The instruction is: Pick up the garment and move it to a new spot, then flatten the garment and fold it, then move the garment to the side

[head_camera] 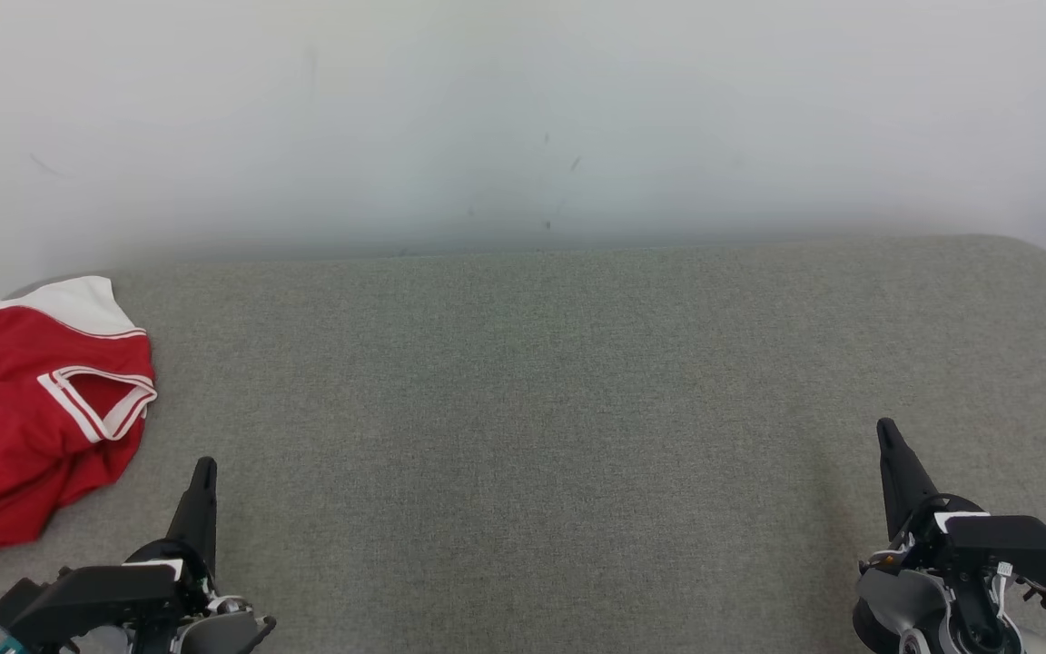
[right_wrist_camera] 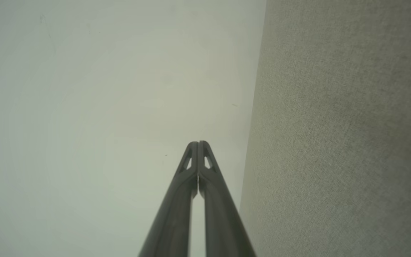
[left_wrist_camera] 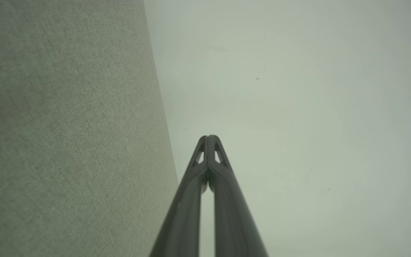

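Bright red on the garment (head_camera: 24, 409), with thin white double stripes along its edges and a plain white panel at its far end. Under the garment, the desk (head_camera: 523, 409) is a muted grey-green weave, finely speckled. Beyond the garment, the wall (head_camera: 523, 109) is pale off-white with a few dark flecks. The left gripper (head_camera: 205, 467) and right gripper (head_camera: 886, 427) have black fingers, light grey wrists and teal touches.
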Controlling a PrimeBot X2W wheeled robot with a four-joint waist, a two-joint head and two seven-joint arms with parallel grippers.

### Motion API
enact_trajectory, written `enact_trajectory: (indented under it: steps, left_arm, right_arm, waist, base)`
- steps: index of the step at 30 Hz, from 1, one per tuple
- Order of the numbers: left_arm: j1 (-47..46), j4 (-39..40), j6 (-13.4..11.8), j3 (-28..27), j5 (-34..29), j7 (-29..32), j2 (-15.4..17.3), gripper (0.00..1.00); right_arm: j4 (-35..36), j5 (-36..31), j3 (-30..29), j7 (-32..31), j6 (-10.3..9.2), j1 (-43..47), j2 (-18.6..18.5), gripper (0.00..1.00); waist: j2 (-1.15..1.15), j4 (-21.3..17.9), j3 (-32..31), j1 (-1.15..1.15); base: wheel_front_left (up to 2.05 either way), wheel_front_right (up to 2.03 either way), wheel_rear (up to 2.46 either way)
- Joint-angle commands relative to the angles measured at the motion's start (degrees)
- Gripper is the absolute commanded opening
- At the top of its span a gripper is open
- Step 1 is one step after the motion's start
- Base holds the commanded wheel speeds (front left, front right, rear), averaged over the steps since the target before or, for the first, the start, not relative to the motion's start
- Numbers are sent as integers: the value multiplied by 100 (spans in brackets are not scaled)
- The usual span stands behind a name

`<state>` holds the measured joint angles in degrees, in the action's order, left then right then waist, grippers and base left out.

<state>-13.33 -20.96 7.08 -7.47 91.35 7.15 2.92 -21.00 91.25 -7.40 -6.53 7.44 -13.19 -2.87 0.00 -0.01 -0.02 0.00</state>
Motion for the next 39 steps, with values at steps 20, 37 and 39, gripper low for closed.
enact_trajectory:
  steps: [20, 37, 39]
  left_arm:
    - [-71, -1, 12, -7, 12, 1, -10, 0]
    - [239, -125, -2, 72, -4, -86, -30, 100]
    - [296, -91, 0, 121, -16, -149, -29, 100]
  right_arm:
    - [3, 41, -6, -7, 9, -37, -1, 0]
    - [-95, 2, 77, 86, -13, 237, 19, 100]
    - [-38, -17, 129, 147, -13, 289, 18, 100]
  waist:
    - [0, 0, 0, 0]
    - [0, -1, -25, 0]
    - [0, -2, -43, 0]
  base:
    - [0, 0, 0]
    - [0, 0, 0]
    - [0, 0, 0]
